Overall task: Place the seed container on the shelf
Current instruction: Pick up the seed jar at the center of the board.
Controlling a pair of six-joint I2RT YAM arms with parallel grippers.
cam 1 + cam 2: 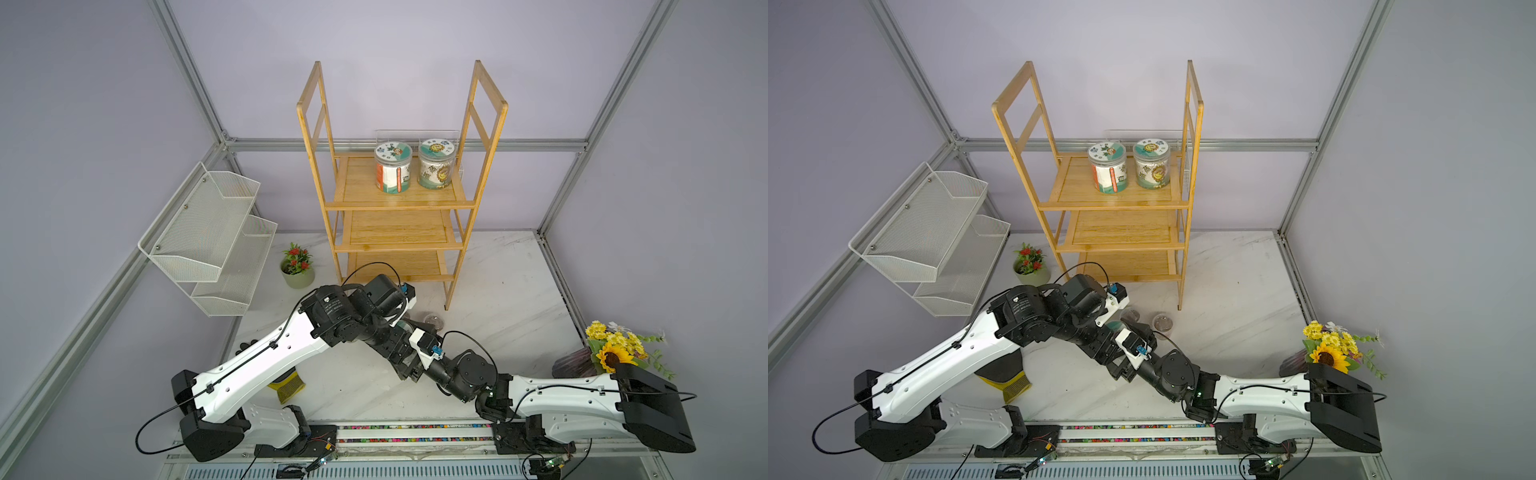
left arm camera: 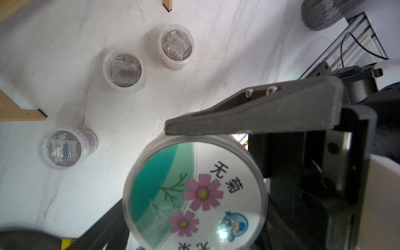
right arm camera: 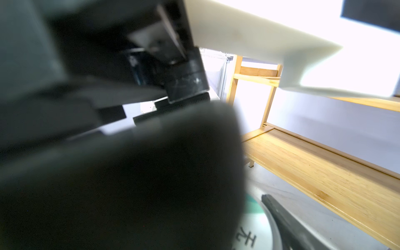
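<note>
Before the shelf (image 1: 399, 195) | seed container (image 2: 194, 194) sits between left claw (image 1: 1108, 319) and right claw (image 1: 1120, 334) (handover for reach, I reckon) | finger (image 2: 249, 112) touches rim; who grips, cannot tell

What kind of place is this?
Probably a robot test cell dressed as a gardening corner: aluminium-framed lilac walls, a light-brown bamboo three-tier shelf with two clear printed-lid jars, a potted red-flowered plant.

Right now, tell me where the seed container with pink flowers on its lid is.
In the left wrist view, the seed container sits between the fingers of the left gripper, over the table, near three small cups in front of the shelf.
</note>
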